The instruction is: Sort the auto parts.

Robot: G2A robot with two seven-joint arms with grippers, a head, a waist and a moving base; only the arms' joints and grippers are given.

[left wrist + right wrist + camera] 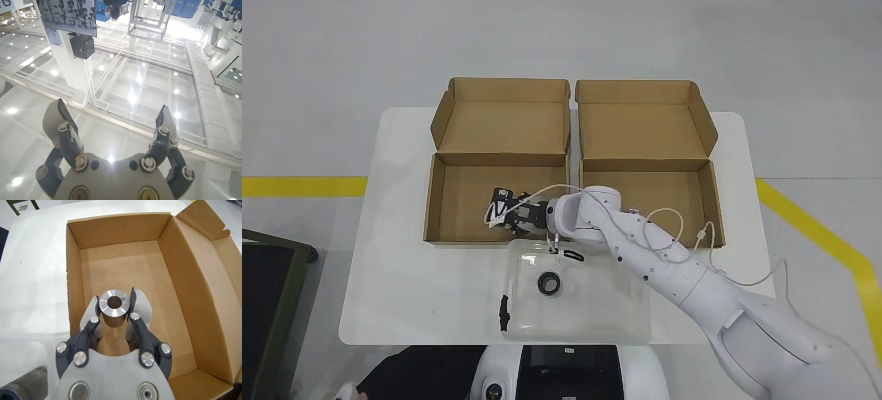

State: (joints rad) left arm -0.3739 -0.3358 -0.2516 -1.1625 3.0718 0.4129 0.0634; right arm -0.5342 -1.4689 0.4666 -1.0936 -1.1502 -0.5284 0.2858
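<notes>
My right gripper (114, 298) is shut on a shiny steel bushing (114, 311) with a round bore, held over the floor of the left cardboard box (117, 230). From above, that gripper (504, 208) sits inside the left box (457, 195), near its front wall. A clear plastic tray (612, 300) at the table's front holds a small black part (573, 256). A dark cylinder (28, 381) stands upright in the tray, in front of my right wrist. My left gripper (111, 106) points up at the ceiling, open and holding nothing.
A second open cardboard box (682, 195) stands to the right of the first, both with lids folded back. A slim black piece (504, 312) lies at the tray's left edge. Bare white table (392, 260) stretches to the left of the boxes.
</notes>
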